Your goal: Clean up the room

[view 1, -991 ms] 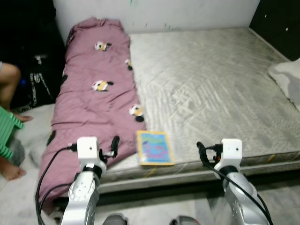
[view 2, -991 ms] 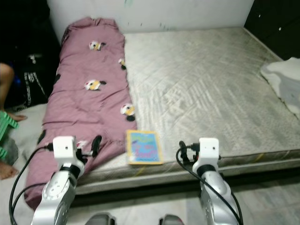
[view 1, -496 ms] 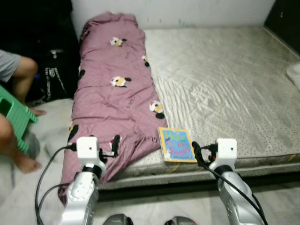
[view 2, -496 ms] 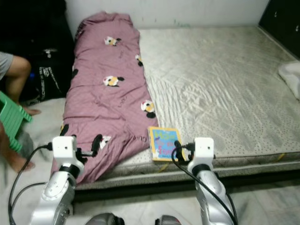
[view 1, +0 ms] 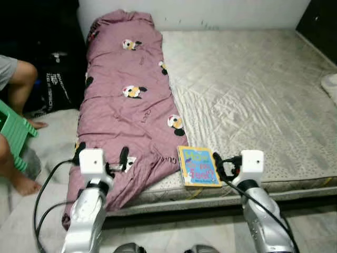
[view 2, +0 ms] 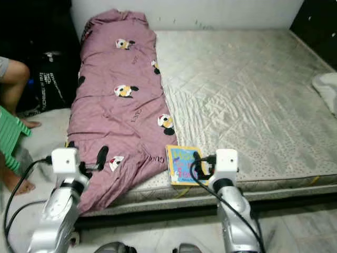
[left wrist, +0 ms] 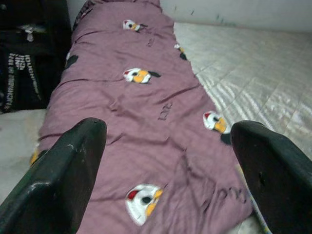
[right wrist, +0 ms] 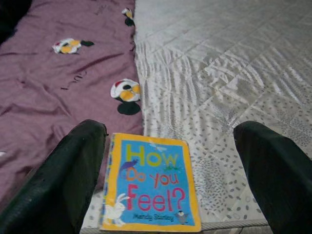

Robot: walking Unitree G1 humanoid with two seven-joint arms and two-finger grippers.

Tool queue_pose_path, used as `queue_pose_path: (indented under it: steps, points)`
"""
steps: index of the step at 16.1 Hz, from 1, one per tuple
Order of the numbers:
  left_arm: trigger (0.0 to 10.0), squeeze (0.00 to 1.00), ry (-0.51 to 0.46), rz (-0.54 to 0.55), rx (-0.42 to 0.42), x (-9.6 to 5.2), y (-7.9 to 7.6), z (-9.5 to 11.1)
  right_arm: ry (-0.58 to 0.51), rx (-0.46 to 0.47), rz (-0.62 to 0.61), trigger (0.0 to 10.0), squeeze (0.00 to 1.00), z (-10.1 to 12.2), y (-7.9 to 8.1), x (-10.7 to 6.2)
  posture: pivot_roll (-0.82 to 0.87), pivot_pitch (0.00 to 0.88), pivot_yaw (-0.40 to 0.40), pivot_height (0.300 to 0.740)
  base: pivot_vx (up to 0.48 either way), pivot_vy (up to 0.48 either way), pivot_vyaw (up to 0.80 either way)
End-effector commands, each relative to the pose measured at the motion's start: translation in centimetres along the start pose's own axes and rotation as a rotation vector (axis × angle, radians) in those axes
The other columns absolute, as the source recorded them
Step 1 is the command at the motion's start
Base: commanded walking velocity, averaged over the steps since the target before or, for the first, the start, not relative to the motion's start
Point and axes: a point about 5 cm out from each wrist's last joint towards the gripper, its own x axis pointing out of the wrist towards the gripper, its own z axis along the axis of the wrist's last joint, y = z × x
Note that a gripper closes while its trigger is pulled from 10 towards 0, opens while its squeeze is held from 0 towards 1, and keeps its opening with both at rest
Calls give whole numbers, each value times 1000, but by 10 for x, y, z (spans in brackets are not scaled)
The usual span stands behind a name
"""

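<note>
Since half a second ago the right gripper (view 1: 219,163) has closed in on the book (view 1: 198,166), its black tips now level with the book's right edge, while the whole scene has slid a little as the head camera shifted. That book lies flat on the grey quilted mattress (view 1: 253,95) at the near edge, at about 6 o'clock in the head view, its left side just beside the hem of the purple blanket (view 1: 129,100). Its yellow-bordered blue cover reads "How Do You Feel?", with a small author line beneath that seems to say "Mandy Stanley". In the right wrist view the two fingers (right wrist: 58,180) stand wide apart with the book (right wrist: 151,183) lying between them ahead, and they grip nothing. At 7 o'clock the left gripper (view 1: 124,158) hovers over the lower end of the blanket, which is printed with cartoon animal faces and some dark lettering too creased to read; its fingers (left wrist: 58,170) are likewise spread wide and empty. A black bag (view 1: 55,79) with white vertical lettering, too small to make out, stands on the floor at 10 o'clock beside the bed. A person's bare leg (view 1: 18,92) and a green plastic stool (view 1: 13,132) sit at 9 o'clock.
</note>
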Motion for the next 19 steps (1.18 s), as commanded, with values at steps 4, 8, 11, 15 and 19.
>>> queue_pose_path:
  steps: [4, 8, 11, 15, 19]
  points:
    - [10000, 0, 16, 14, 22, -1, 2, -4, 15, -6, 0, 10000, 0, -4, 0, 1, -17, 34, 13, 740, 0, -68, 0]
    - [10000, 0, 13, 14, 23, -1, 1, -3, 17, -8, 0, 10000, 0, -5, 0, 0, -15, 36, 15, 740, 0, -401, 0]
    - [10000, 0, 16, 12, 21, -1, 1, -3, 21, -10, -2, 10000, 0, -6, 0, 0, -17, 38, 16, 740, 0, -329, 0]
    - [10000, 0, 10, 3, 1, 0, -2, -3, 25, -12, -6, 10000, 0, -8, -1, -1, -20, 41, 18, 740, 0, -140, 0]
    - [10000, 0, -2, -30, -4, -1, -5, -1, 28, -15, -7, 10000, 0, -9, -1, -2, -22, 43, 18, 740, 0, 0, 0]
